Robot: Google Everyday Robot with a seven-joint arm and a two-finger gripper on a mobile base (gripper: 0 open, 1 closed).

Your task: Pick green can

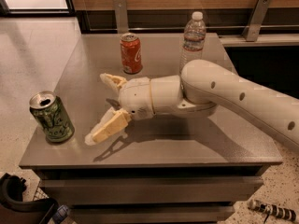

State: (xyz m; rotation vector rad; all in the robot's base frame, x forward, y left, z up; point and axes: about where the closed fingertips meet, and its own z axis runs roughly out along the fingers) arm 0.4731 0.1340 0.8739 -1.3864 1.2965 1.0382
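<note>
2 fingers spread wide, the gripper (96, 108) hovers over the grey table (196, 146), near the green can (51, 117) standing upright at its front-left corner; a red can (131, 53) and water bottle (193, 38) stand behind.

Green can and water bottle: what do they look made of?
Green can: likely aluminium, glossy printed wall, bare silver top. Bottle: apparently clear plastic, see-through body, white cap. The gripper hangs open beside the can, not touching it.

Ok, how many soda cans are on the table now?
2: the green can at the front-left corner, the red can at the back. The open hand hovers between them. The arm could hide another.
</note>
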